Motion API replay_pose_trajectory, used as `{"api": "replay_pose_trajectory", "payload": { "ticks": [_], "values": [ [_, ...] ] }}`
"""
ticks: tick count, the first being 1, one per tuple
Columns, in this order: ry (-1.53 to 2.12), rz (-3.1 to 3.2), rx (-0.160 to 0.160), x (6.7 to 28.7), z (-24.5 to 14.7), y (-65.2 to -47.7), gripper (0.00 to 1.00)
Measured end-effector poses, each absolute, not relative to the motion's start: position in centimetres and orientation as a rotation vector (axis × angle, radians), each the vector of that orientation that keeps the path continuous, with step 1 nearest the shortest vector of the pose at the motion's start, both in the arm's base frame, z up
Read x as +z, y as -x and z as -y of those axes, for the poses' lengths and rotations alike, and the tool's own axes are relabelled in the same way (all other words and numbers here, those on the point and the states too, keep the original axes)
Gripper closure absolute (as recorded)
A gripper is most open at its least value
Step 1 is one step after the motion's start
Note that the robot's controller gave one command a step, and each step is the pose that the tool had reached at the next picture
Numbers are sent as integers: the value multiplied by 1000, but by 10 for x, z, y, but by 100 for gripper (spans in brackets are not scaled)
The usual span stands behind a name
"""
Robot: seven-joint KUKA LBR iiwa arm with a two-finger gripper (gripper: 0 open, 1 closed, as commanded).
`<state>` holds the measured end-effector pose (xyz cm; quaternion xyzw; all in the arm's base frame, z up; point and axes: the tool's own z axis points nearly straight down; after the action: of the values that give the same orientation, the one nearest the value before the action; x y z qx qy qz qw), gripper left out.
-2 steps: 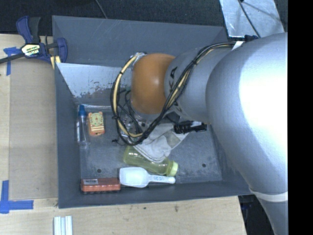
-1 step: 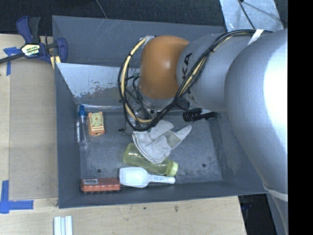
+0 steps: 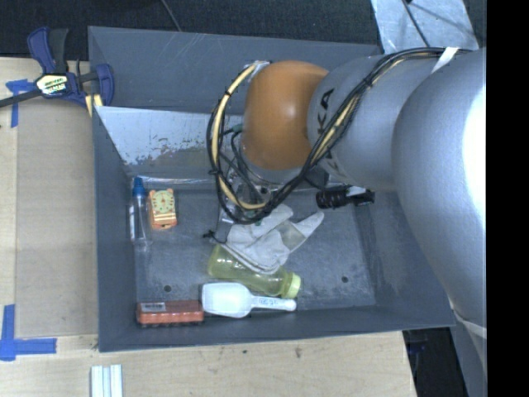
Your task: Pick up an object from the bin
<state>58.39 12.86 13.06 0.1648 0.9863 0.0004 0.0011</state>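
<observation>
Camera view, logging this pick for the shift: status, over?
Pincer down mid-bin, above crumpled white cloth. Yellow-green bottle lies against the cloth, white scoop beside it.

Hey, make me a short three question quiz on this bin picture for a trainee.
1. True or false: the yellow-green bottle stands upright.
2. Where in the bin does the brown bar lie, in the camera view? A lower left corner; B upper right corner; C centre.
3. Fill in: beside the blue-capped tube lies a small ___ block.
Key: 1 false, it lies on its side; 2 A; 3 yellow-orange.
</observation>
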Motion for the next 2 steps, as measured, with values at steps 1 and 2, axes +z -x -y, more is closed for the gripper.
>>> {"api": "replay_pose_trajectory", "payload": {
  "ticks": [1, 2],
  "values": [
    [-525, -3093, 3, 119, -127, -578, 0],
    [-524, -3089, 5, 85, -117, -552, 0]
  ]
}}
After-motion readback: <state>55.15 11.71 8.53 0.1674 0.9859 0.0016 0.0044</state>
